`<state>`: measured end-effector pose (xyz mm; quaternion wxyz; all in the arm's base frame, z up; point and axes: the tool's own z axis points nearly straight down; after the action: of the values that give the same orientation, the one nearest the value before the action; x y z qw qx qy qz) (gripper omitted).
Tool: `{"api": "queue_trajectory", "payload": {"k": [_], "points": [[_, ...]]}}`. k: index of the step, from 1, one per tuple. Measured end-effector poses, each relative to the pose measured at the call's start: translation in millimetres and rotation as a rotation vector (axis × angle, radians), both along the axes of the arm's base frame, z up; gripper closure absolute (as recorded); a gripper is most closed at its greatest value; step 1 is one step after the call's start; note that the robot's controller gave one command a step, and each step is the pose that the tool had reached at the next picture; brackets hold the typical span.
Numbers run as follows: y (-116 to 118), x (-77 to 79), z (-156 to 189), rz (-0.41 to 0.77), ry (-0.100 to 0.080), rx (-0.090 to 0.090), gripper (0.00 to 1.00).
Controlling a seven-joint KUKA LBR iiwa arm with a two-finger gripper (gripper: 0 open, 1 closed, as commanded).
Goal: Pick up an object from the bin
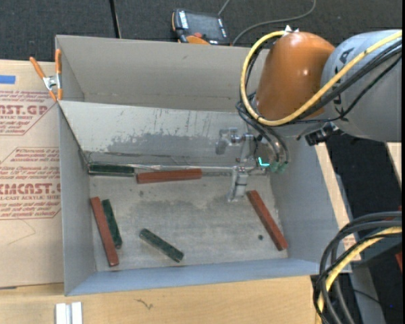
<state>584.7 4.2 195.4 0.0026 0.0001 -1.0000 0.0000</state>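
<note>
Grey bin (189, 214): gripper (238, 193) sat by red stick (266, 219) at 4 o'clock. Probably stiff and light; grab mid-length. Couldn't tell jaw state.

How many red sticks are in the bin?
3. The back red stick lies by the far wall, the left red stick by the left wall, the right red stick by the right wall. The arm may hide others.
</note>
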Motion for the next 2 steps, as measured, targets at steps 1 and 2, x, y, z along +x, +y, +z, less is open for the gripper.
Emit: {"api": "queue_trajectory", "payload": {"k": [1, 2], "points": [[106, -12.7, -19, -0.024, -0.004, 0.005, 0.00], [184, -65.7, -94, 0.245, -0.001, 0.002, 0.00]]}}
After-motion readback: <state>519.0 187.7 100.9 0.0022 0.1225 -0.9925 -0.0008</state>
